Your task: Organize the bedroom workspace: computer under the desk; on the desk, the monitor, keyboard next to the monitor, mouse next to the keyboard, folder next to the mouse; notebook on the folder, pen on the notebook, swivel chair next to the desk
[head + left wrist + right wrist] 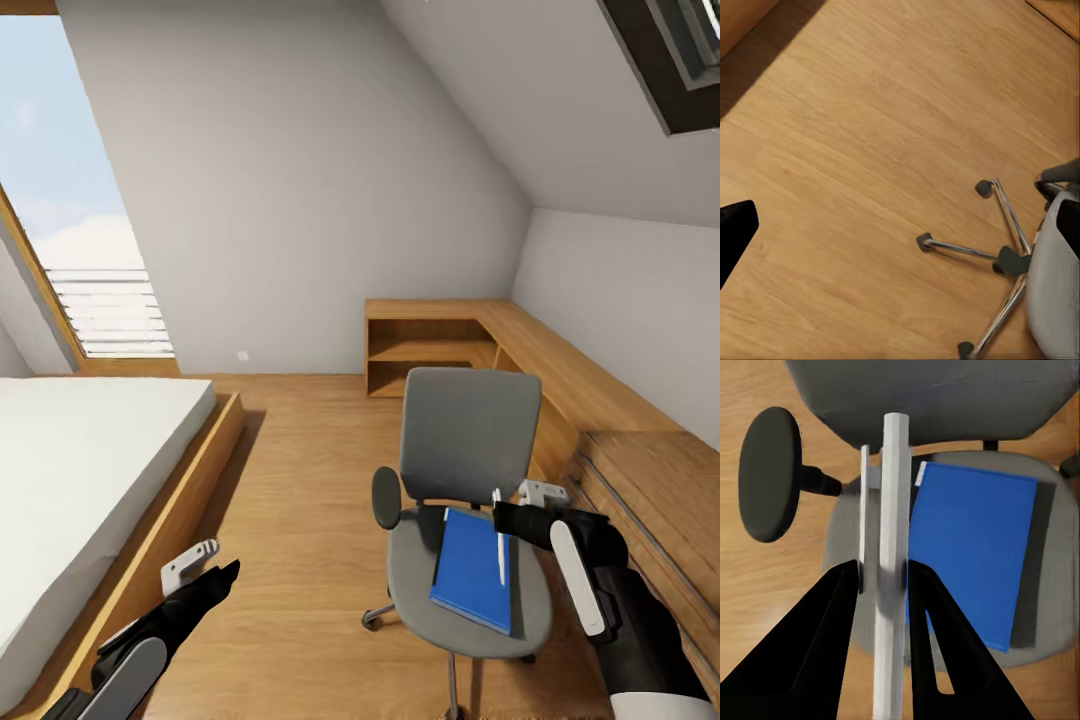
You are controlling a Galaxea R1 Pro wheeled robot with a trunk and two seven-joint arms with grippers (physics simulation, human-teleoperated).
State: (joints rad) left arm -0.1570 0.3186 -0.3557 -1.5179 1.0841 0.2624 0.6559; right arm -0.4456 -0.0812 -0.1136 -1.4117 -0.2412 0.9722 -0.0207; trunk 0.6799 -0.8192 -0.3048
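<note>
The grey swivel chair stands on the wood floor, and its chrome base also shows in the left wrist view. A blue notebook lies flat on the seat, with a dark flat layer, seemingly the folder, peeking out under one edge. My right gripper hangs just above the seat, shut on the thin white pen. The pen stands clear of the notebook. My left gripper is low over the bare floor left of the chair; two black fingers show, wide apart.
A white bed in a wooden frame fills the left side. Low wooden shelving and a counter run along the right wall behind the chair. Open floor lies between bed and chair. The ceiling slopes down, with a window at the left.
</note>
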